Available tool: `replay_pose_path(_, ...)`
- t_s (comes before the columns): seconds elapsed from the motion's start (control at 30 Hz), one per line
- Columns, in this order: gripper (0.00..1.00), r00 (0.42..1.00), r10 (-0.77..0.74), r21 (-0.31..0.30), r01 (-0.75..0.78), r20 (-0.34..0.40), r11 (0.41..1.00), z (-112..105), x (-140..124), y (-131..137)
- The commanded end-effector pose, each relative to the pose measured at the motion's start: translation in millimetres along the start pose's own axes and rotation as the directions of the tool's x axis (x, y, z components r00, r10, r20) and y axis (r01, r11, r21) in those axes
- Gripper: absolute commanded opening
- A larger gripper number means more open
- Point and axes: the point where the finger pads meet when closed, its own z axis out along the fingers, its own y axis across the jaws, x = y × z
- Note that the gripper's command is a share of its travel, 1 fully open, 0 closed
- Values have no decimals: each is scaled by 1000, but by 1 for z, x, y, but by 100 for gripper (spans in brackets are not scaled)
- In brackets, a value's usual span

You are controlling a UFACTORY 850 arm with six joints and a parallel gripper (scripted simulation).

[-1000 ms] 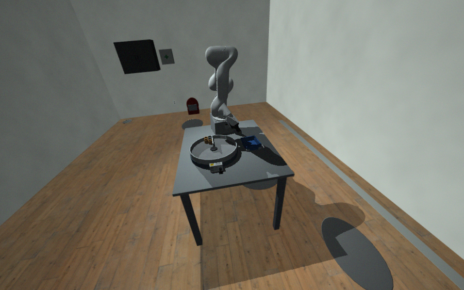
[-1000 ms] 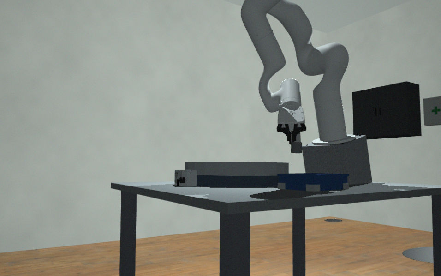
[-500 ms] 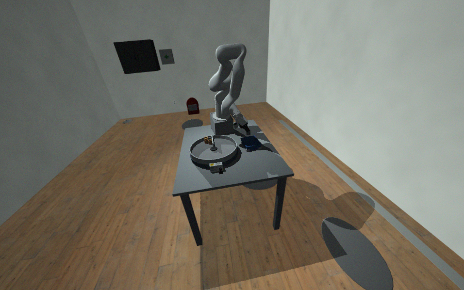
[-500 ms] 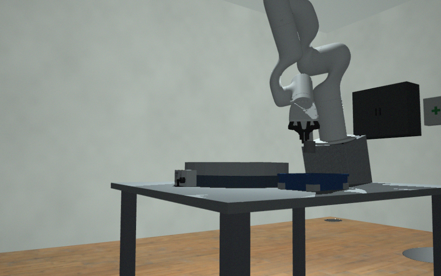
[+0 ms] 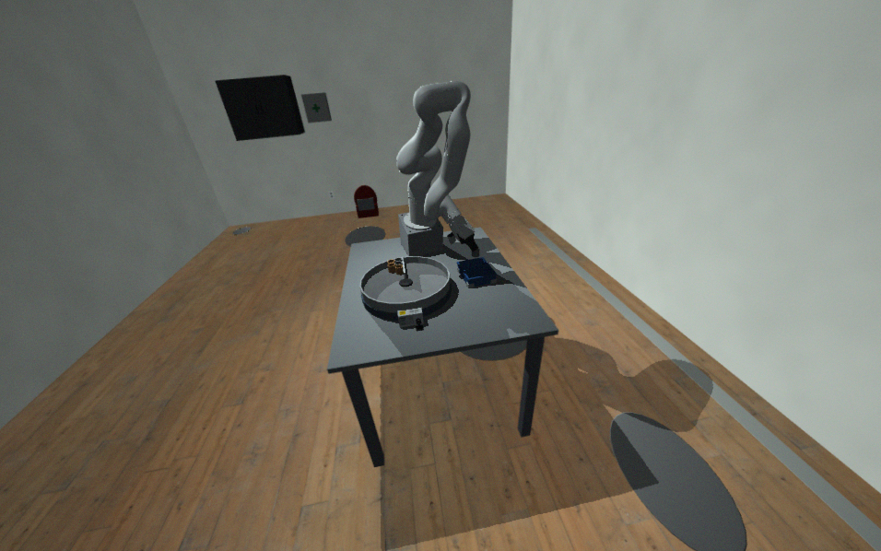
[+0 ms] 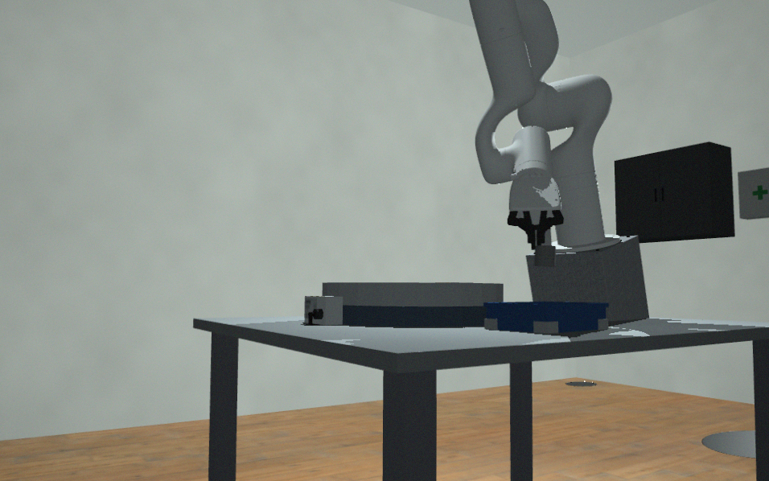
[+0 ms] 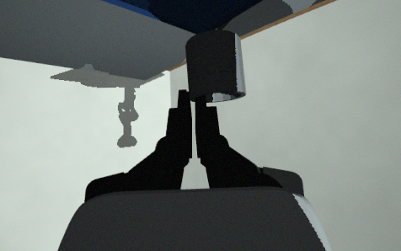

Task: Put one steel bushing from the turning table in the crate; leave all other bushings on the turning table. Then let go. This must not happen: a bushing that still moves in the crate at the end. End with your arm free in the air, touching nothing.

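A smooth steel bushing [image 7: 216, 65] catches a bright sheen along one side — the black jaws pinching its wall look matt. The counter [image 5: 448, 328] is dull dark grey, the crate [image 5: 475, 271] blue plastic, the floor [image 5: 194, 403] planked wood.

Table [image 5: 454, 328] carries turning table [image 5: 373, 295], crate [image 5: 475, 271], arm base [image 5: 416, 241].

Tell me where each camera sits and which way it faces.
Top: high across the room, looking down on table, turning table, crate; whole arm shows.
Exterior: low beside the table, looking level across it; arm and hand show.
Wrist: behind the hand, facing along its fingers, shut on the steel bushing.
Shared: exterior and wrist both show that bushing.
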Motion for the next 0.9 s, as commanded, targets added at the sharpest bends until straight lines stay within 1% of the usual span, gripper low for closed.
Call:
replay_pose_path(0.0, 0, 1000, 0, 0, 0, 1, 1000, 0, -1, 0)
replay_pose_path(0.27, 0, 1000, 0, 0, 0, 1, 1000, 1, 0, 0)
replay_pose_path(0.43, 0, 1000, 0, 0, 0, 1, 1000, 11, 9, 0)
replay_pose_path(0.5, 0, 1000, 0, 0, 0, 1, 1000, 11, 9, 0)
replay_pose_path(0.73, 0, 1000, 0, 0, 0, 1, 1000, 42, 34, 0)
replay_pose_path(0.87, 0, 1000, 0, 0, 0, 1, 1000, 50, 40, 0)
